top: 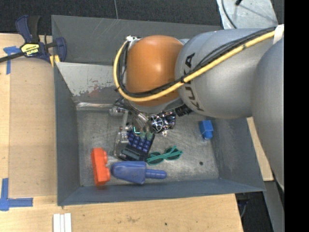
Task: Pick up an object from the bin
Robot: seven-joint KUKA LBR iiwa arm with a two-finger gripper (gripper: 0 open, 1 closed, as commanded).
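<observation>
Gripper (126,135) is seen low in the bin (66,129), touching or just beside a dark blue studded block (138,146) at front centre. Whether it is clenched or released cannot be told. A green piece (165,154) is seen just beside the block.

A pale, wood-coloured bench (29,129) spreads flat at nine o'clock. It carries the grey bin (65,144) and shows again along six o'clock, with a narrow strip of it at four o'clock. Beyond the bin, from eleven to one o'clock, there is a dark backdrop (159,1), nearly black, and a thin cord (114,1) hangs down across it at twelve. At one o'clock lies a whitish, mottled patch (251,8). The light catches the bin's far inner wall at ten o'clock and turns it pale.
</observation>
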